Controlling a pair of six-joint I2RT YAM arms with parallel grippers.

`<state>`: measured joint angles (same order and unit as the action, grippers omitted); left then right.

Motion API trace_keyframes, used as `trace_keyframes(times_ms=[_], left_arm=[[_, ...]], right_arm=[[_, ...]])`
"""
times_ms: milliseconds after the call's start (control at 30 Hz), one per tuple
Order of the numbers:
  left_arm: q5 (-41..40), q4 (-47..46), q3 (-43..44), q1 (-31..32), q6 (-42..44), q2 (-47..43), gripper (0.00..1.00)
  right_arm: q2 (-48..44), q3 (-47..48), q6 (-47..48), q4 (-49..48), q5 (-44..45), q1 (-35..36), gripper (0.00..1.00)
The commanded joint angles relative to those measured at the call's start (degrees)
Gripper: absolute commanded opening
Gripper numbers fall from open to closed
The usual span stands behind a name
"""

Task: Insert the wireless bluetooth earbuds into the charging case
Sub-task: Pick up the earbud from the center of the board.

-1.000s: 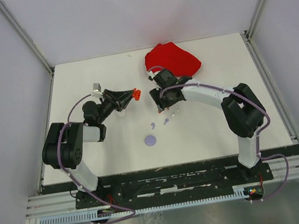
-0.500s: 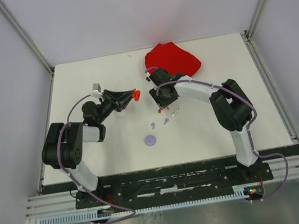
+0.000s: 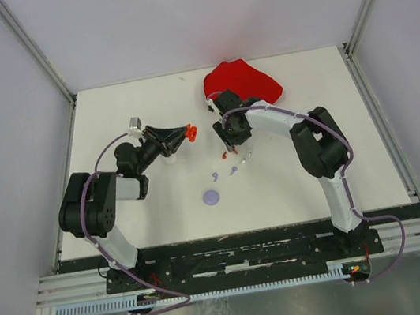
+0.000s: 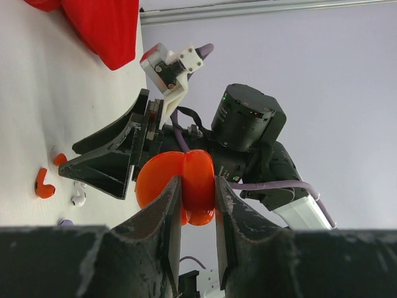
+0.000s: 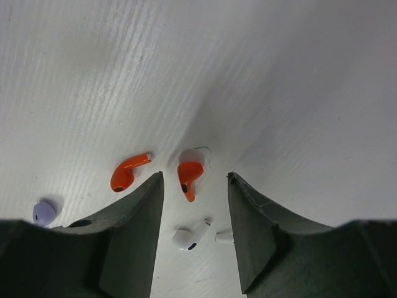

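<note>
Right pincer (image 5: 193, 181) lowered, narrowed yet unclosed astride red earbud (image 5: 189, 172), left pincer (image 4: 197, 184) clenched on red case (image 4: 158, 177)

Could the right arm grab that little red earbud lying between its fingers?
Probably yes. The right gripper hangs straight over the red earbud with its jaws open on either side, and nothing lies across it. A white earbud lies close by and might get nudged.
</note>
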<state>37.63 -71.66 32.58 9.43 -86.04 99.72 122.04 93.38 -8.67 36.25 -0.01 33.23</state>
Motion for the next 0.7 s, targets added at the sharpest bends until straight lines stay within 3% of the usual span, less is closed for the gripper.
trace_keyframes(times_ms=[0, 667], left_arm=[[0.5, -4.38, -0.17, -0.27, -1.79, -0.13, 0.03], [0.34, -7.07, -0.55, -0.35, -3.34, 1.2, 0.03]], right_arm=[[1.29, 3.82, 1.4, 1.82, -1.92, -0.01, 0.53], [4.41, 7.03, 1.95, 4.48, -2.98, -0.1, 0.47]])
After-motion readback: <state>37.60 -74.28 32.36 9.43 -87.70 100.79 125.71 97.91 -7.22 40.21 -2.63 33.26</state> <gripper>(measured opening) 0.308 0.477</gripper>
